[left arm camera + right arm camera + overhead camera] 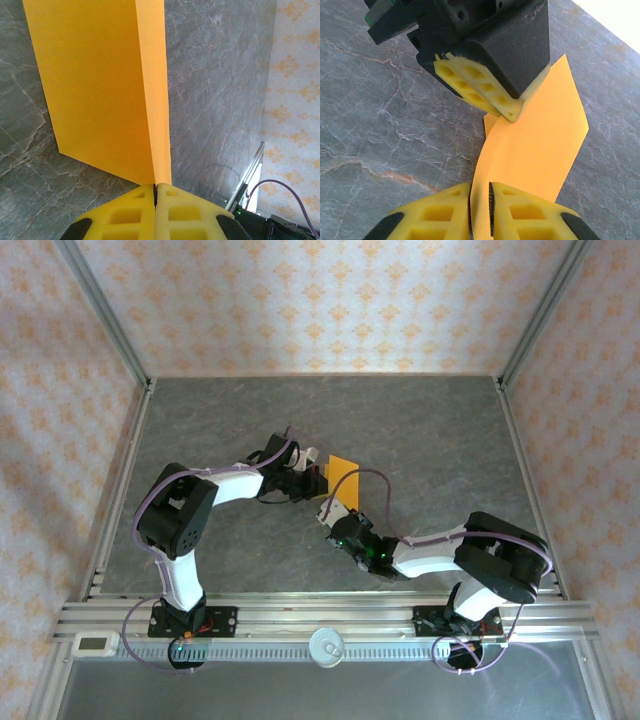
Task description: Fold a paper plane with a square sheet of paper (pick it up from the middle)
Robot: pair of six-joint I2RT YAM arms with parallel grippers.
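L gripper (155, 189) is fully closed: its yellow fingers (127, 212) are pressed together w/ the near edge of the square sheet of paper (100, 85) pinched betw. them. In the L wrist view the orange sheet runs up and away from the fingertips. A wide part on the left lies over the grey marbled table (220, 75). A narrow, brighter strip on the right meets that part along a straight line that ends at the pinch point.

R gripper (480, 200) is nearly closed, w/ only a thin slit betw. its yellow pads (445, 215), and the sheet's (540, 145) edge goes down into that slit. But the R gripper doesn't have hold of the paper yet. From there the paper bends up in a curve toward the L gripper (512, 111), which comes in from the top of the R wrist view w/ its tips on the sheet. The sheet's far corner points to the upper right. Whether that corner touches the table can't be told.

From above, both arms reach in toward mid-table (440, 440). L gripper (310, 477) is just left of the sheet (343, 470), and R gripper (332, 508) is just below it. The 2 grippers are close together, w/ the paper betw. them.
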